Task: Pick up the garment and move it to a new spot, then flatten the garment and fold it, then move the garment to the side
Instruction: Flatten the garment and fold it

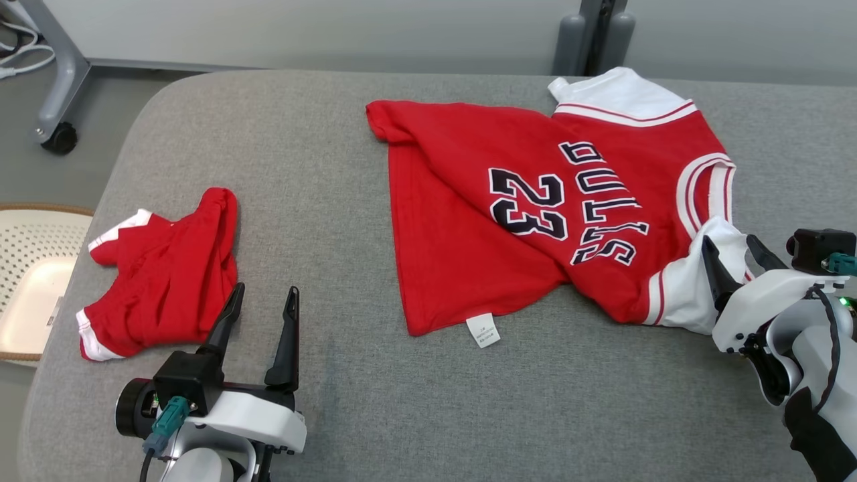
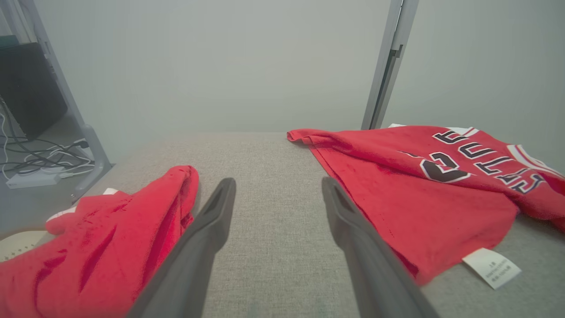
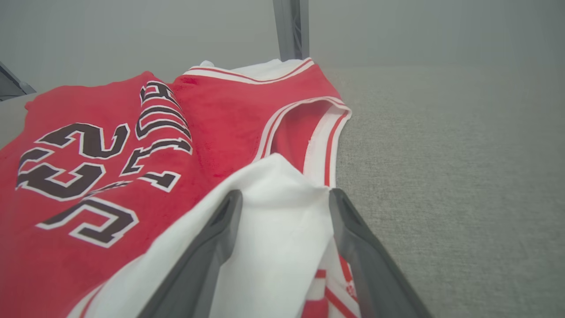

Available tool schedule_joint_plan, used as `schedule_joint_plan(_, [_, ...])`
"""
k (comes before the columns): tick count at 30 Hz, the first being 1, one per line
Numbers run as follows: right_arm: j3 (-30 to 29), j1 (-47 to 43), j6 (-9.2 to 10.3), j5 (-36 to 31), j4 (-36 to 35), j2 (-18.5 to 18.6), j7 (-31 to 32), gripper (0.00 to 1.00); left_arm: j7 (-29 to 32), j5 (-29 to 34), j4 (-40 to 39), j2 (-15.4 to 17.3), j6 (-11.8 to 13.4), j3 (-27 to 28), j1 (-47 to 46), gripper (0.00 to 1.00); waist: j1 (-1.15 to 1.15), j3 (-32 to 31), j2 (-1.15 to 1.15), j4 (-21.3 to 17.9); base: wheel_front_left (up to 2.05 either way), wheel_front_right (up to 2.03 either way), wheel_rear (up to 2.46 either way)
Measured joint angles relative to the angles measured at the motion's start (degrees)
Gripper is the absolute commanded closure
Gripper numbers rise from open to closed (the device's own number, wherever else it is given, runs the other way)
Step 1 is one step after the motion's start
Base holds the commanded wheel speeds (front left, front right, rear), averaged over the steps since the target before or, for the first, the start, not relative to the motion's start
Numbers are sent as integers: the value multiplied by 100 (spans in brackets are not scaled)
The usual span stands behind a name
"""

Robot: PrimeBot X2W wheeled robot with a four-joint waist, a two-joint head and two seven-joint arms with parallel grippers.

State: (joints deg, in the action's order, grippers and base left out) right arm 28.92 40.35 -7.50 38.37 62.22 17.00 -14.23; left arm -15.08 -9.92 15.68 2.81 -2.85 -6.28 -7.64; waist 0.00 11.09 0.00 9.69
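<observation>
1. At far left a basket [image 1: 27, 221] sits off the bench [image 1: 415, 402], and red shorts [image 1: 164, 274] lie bunched near that edge.
2. My left claw [image 1: 265, 290] hovers just beside the shorts, fingers apart and holding nothing.
3. The jersey [image 1: 535, 221] lies right of centre on the bench, number side up. It is creased, with one flap lapped over diagonally and the label showing.
4. My right claw [image 1: 730, 241] is spread. The white sleeve [image 3: 273, 212] lies loose between its fingers, not clamped.
5. I judge the move to a new spot done. Flattening, folding and shifting the jersey aside remain.
</observation>
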Motion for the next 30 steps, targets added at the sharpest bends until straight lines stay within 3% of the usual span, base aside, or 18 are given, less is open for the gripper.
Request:
schedule_joint_plan(6, [21, 11, 0, -121, -71, 42, -53, 0, 0, -7, 24, -3, 23, -11, 20, 0, 0, -232, 0, -150, 0, 0, 0])
schedule_joint_plan(11, [-355, -266, 1, -299, -764, 219, -77, 0, 0, -19, 25, -3, 62, -11, 120, 0, 0, -502, 0, -286, 0, 0, 0])
schedule_joint_plan(17, [-1533, -1104, 1, -1070, -2174, 366, -92, 0, 0, -69, -45, -5, 141, -44, 277, 0, 0, -880, 0, -403, 0, 0, 0])
schedule_joint_plan(21, [-2675, -2142, 1, -1644, -3385, 18, -92, 0, 0, -144, -99, -5, 210, -87, 389, 0, 0, -1122, 0, -421, 0, 0, 0])
schedule_joint_plan(30, [-4022, -4061, 1, -2491, -5413, -995, -92, 0, 0, -387, -349, -1, 343, 11, 602, 0, 0, -1402, 0, -482, 0, 0, 0])
